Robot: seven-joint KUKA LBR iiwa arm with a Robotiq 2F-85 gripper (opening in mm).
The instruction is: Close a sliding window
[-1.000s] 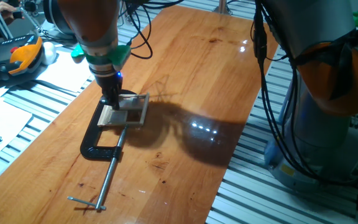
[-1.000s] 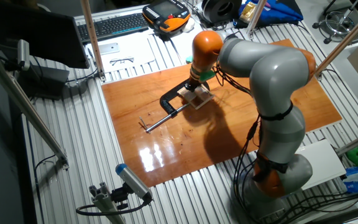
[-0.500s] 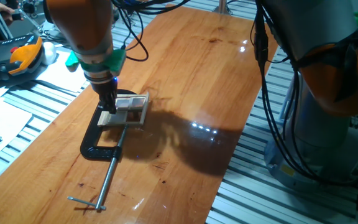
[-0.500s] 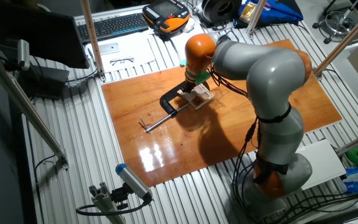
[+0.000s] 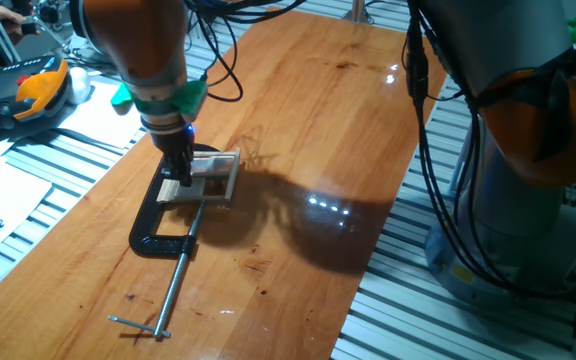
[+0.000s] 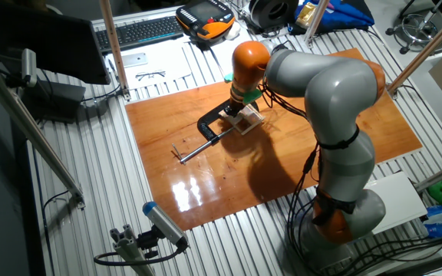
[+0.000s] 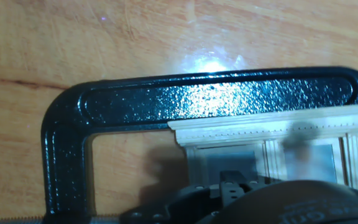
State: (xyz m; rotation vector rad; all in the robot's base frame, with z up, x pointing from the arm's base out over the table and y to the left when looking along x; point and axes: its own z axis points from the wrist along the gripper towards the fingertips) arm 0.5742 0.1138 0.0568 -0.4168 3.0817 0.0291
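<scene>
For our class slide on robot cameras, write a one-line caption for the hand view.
Hand camera looking down on the pale sliding window held inside a black C-clamp on the wooden table.

A glossy reddish wooden board (image 5: 308,110) lies beneath the hand, catching bright spots of lamp glare. It rests on a bench of ribbed aluminium slats (image 6: 121,195). Beyond the hand on that bench lie a black keyboard (image 6: 140,31), white paper sheets (image 6: 153,67) and an orange-and-black handheld pendant (image 6: 206,17). A dark monitor (image 6: 41,38) stands off to one side.
</scene>
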